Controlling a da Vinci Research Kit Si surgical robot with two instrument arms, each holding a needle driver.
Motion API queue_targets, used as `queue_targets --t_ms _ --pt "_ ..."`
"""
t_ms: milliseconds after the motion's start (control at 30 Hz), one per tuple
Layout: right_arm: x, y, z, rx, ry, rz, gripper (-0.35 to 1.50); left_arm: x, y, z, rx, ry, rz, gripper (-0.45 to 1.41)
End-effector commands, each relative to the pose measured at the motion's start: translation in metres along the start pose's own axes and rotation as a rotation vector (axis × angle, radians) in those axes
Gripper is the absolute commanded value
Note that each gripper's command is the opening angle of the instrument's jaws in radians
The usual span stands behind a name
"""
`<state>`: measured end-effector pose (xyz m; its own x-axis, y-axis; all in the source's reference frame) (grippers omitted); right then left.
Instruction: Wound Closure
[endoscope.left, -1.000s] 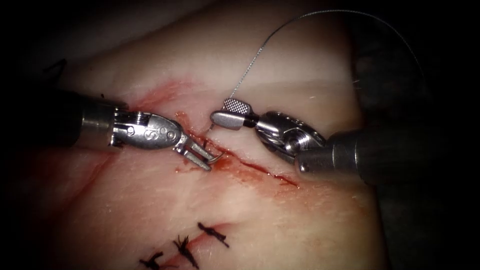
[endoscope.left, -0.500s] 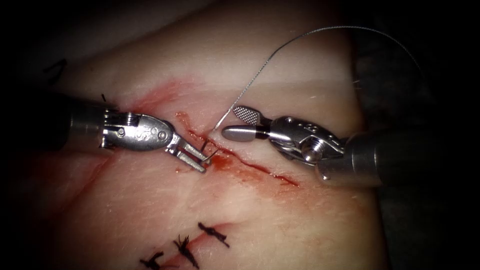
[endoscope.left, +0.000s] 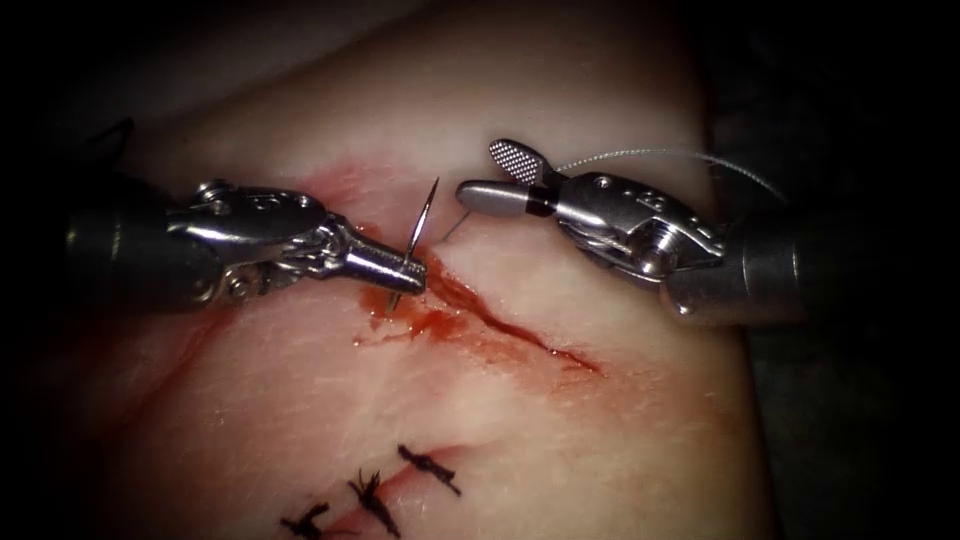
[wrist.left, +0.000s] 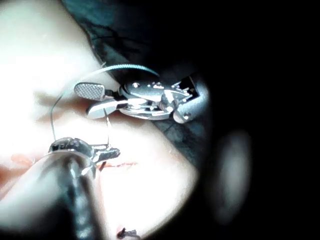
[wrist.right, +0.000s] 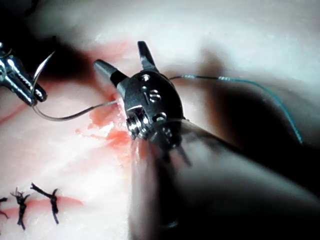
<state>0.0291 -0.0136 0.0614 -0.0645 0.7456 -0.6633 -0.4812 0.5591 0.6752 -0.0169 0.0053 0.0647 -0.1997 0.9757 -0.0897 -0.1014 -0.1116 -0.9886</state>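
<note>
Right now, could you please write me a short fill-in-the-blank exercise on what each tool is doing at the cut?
1. The needle is held in the jaws of the ____ arm's tool.
2. The jaws of the right arm's tool are ____ and hold nothing.
3. The needle's point stands ____ of the tissue.
4. The thread trails from the needle past the ____ arm's tool.

Missing words: left; open; clear; right

Red fluid (endoscope.left: 470, 325) stains the pale pink tissue (endoscope.left: 560, 440) (black stitches (endoscope.left: 428, 468) cross it), needle (endoscope.left: 420, 235) silver.
</note>
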Motion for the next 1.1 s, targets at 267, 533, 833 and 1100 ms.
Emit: queue_targets --t_ms 267,533,833,1100 --pt "-0.0006 -0.0007 0.0016 0.002 0.017 -0.003 1.08 0.0020 0.0000 -0.0011 -0.016 0.090 -0.464 -0.45" --pt "-0.0015 -0.0017 0.0033 -0.013 0.026 0.002 0.07 0.0047 0.0005 -0.0046 -0.140 0.299 -0.763 -0.45" --pt "-0.0037 -0.0028 0.0066 0.238 -0.194 -0.192 -0.35 0.0068 0.0019 -0.0064 -0.396 0.449 -0.883 -0.45" --pt "-0.0061 -0.0045 0.0065 0.564 -0.495 -0.435 -0.35 0.0080 0.0017 -0.0074 -0.424 0.537 -0.820 -0.45"
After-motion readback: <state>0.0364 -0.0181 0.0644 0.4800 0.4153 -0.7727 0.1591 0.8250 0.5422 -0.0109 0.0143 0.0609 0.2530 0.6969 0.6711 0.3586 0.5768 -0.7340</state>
